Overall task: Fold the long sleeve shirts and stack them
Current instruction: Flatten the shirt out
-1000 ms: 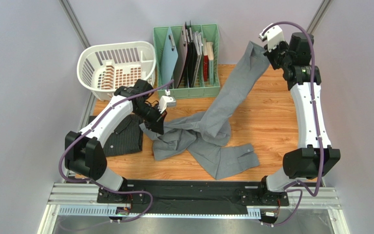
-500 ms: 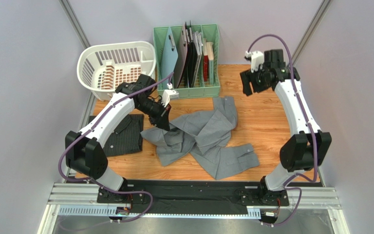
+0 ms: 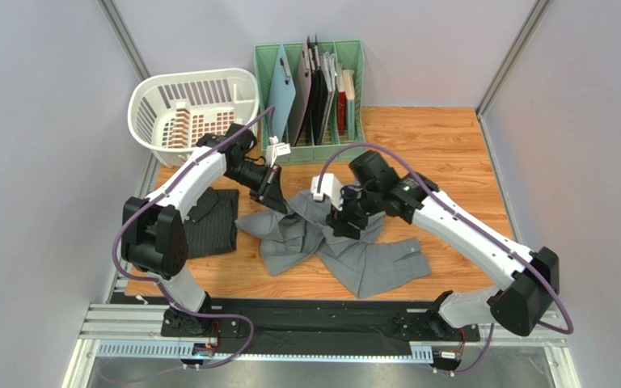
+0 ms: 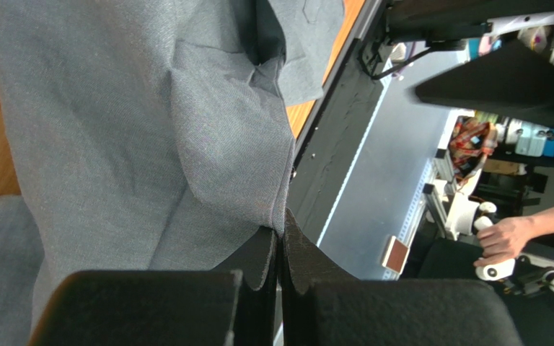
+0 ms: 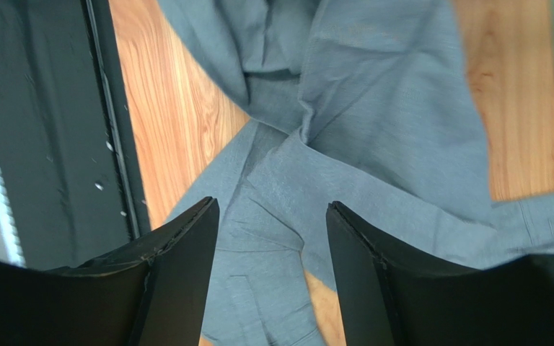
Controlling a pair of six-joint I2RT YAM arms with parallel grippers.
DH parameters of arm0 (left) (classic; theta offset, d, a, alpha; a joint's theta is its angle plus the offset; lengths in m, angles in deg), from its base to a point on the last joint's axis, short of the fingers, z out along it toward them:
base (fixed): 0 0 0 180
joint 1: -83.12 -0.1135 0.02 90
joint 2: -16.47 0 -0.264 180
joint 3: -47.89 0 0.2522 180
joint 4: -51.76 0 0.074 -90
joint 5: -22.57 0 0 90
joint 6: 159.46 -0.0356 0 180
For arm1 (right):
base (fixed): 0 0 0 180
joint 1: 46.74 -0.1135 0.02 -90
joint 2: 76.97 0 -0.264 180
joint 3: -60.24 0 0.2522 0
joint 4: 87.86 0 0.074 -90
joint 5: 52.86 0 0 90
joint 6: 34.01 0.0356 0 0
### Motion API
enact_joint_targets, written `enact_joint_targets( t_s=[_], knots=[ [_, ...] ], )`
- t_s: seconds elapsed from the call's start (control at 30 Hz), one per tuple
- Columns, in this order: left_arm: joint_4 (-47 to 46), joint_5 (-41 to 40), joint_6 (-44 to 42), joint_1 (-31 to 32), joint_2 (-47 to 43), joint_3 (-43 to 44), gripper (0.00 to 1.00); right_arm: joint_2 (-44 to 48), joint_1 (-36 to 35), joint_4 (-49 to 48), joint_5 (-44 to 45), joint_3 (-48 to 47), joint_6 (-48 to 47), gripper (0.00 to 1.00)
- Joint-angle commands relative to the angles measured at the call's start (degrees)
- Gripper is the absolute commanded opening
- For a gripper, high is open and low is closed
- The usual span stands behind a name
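Observation:
The grey long sleeve shirt [image 3: 370, 259] lies crumpled at the table's middle. A dark pinstriped long sleeve shirt [image 3: 209, 226] lies folded at the left, partly under my left arm. My left gripper [image 3: 278, 197] is shut on an edge of the grey shirt; in the left wrist view the cloth [image 4: 150, 130] is pinched between the closed fingertips of the gripper [image 4: 281, 229]. My right gripper [image 3: 344, 226] hovers over the grey pile. Its fingers [image 5: 186, 245] stand open around nothing, the gripper [image 5: 271, 205] above the grey cloth [image 5: 374, 144].
A white laundry basket [image 3: 192, 109] stands at the back left. Beside it is a green file rack [image 3: 322, 152] holding several folders and boards. Bare wooden tabletop [image 3: 443, 153] shows at the back right. The black base rail [image 3: 314, 311] runs along the near edge.
My right gripper let go of the raised grey sleeve, which fell onto the pile. The right arm swung from the far right corner down over the table's middle. The left gripper kept its grip.

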Motion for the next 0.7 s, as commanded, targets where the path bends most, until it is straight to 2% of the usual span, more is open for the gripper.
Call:
enact_joint_targets(
  t_s=[0.0,0.23,0.37,0.47,0.5,0.57,0.6,0.67],
  knots=[
    [-1.66,4.74,1.84,-0.02,-0.78,-0.84,0.00,-3.08,-2.84,-8.91,2.39,3.64,-15.15,0.62],
    [-2.62,3.86,1.93,-0.02,-2.18,-3.39,0.00,-10.28,-4.78,-8.58,2.12,2.07,-25.61,0.63],
    [-2.80,3.68,2.02,-0.38,-2.18,-3.65,0.00,-13.81,-4.78,-3.84,2.65,1.01,-30.27,0.60],
    [-2.98,4.21,2.54,-1.60,-1.92,-3.65,0.00,-13.73,-4.87,-2.34,4.05,2.40,-33.35,0.49],
    [-3.06,4.39,2.63,-2.22,-1.75,-3.48,0.00,-13.38,-4.87,-2.25,4.58,2.85,-33.88,0.38],
    [-2.98,4.39,2.54,-2.66,-1.66,-3.39,0.00,-12.06,-4.78,-0.68,6.42,3.46,-35.81,0.27],
    [-2.98,4.56,2.54,-3.10,-1.66,-3.48,0.00,-11.54,-4.87,-0.23,7.21,3.47,-36.17,0.15],
    [-2.89,4.48,2.54,-3.63,-1.48,-3.30,0.00,-8.83,-4.69,2.22,9.41,3.47,-37.92,0.01]
  ],
)
